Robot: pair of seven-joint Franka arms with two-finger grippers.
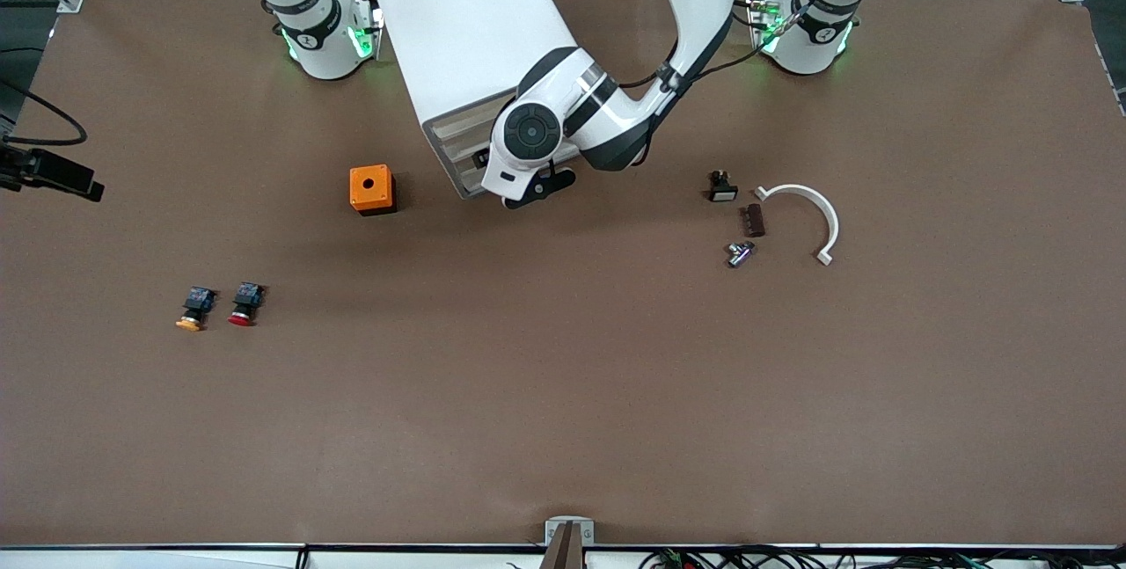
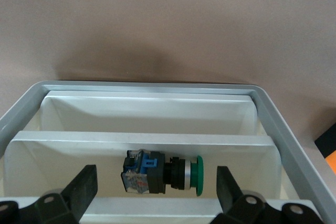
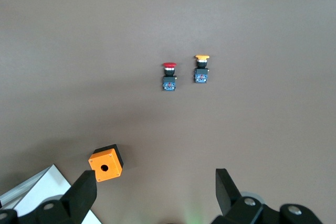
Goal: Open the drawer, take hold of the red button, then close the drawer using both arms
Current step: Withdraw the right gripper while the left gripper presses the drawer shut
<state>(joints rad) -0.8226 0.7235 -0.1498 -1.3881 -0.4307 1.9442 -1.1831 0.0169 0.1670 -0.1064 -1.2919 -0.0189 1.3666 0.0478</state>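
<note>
1. Drawer [image 2: 157, 129] stands pulled out of its white cabinet [image 1: 466, 32]; a green-capped button [image 2: 163, 174] lies on its side in one compartment.
2. My left gripper [image 2: 157, 190] hovers over that compartment, jaws spread wide, nothing held; placed so, I judge, to straddle the green one.
3. My right gripper [image 3: 156, 192] waits high, jaws also apart and empty.
4. Red-capped button [image 1: 245, 303] lies on the surface [image 1: 563, 393] beside its orange-capped twin [image 1: 194, 309], nearer the front camera than the orange box [image 1: 371, 189].
</note>
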